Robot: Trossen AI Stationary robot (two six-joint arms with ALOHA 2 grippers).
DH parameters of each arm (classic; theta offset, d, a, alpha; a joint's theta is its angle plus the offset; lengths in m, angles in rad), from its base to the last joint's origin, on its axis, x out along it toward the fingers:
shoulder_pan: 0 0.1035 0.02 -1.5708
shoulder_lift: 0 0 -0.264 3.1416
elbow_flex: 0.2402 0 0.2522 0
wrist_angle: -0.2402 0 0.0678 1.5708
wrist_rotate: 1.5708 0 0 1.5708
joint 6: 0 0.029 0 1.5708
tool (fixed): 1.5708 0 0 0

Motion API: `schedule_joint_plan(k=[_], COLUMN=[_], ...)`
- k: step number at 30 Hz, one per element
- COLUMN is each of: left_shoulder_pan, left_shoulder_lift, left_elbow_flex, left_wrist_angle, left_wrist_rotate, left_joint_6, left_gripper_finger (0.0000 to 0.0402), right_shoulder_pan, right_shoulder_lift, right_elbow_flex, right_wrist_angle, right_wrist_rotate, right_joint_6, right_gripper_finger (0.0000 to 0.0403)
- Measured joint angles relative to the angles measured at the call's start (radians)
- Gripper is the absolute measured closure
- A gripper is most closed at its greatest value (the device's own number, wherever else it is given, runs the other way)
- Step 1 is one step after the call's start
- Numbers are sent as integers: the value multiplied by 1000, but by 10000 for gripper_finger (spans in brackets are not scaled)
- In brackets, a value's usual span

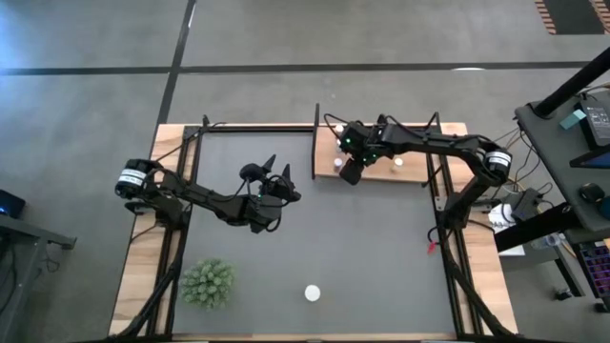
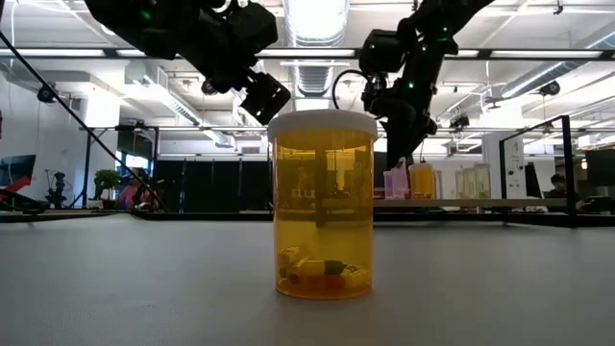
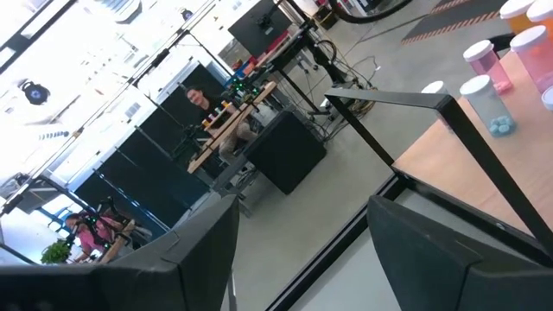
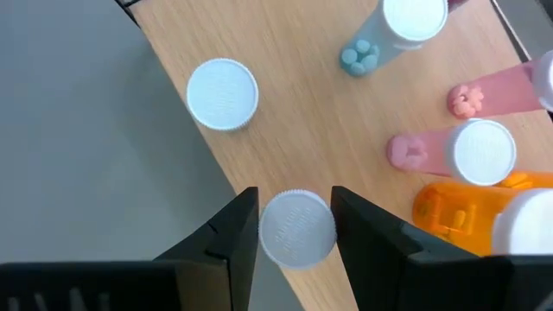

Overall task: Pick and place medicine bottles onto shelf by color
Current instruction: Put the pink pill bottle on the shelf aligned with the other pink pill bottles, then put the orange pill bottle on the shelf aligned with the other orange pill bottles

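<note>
1. Right claw (image 4: 294, 226) is down over the flat light-brown wooden shelf (image 4: 285, 130), its two dark fingers pinched in on the ridged white round cap of a small bottle (image 4: 298, 227) standing near the shelf's edge. So it's gripping that one.
2. Around it on the shelf: another white-capped bottle (image 4: 223, 93) standing alone, a clear one with bluish pills (image 4: 393, 34), two translucent pink ones (image 4: 467, 151), and a see-through orange one (image 4: 471, 212).
3. Left claw (image 1: 278, 186) hangs above the dark grey mat (image 1: 362, 257) mid-surface, fingers apart, nothing in them.
4. One amber plastic bottle with a smooth white lid (image 2: 322, 204) sits alone on the mat's front, a few capsules at its bottom.
5. Spiky green plant (image 1: 208, 283) is at the mat's front left corner.
</note>
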Motion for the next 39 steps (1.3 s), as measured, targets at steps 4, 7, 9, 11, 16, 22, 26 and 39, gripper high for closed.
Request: schedule_joint_plan(k=[4,7,9,11,16,22,26,39], left_shoulder_pan=[0,0,0,0,0,0,0,0], left_shoulder_lift=[0,0,0,0,0,0,0,0], left_elbow_flex=[0,0,0,0,0,0,0,3], left_wrist_angle=[0,0,0,0,0,0,1,2], left_wrist_rotate=[0,0,0,0,0,0,0,0], left_joint_6=[0,1,1,1,1,2,2,1], left_gripper_finger=[162,162,162,162,162,162,162,162], right_shoulder_pan=[0,0,-2,-2,-2,-4,-9,33], right_shoulder_lift=[3,2,-7,-15,-13,-15,-29,-215], right_elbow_flex=[-23,-34,-36,-36,-36,-45,-34,-30], right_wrist_angle=[21,24,35,61,73,74,76,61], right_wrist_rotate=[0,0,1,1,1,1,15,-88], right_joint_6=[5,6,5,4,-9,-18,-34,10], right_gripper_finger=[266,266,266,266,266,266,266,266])
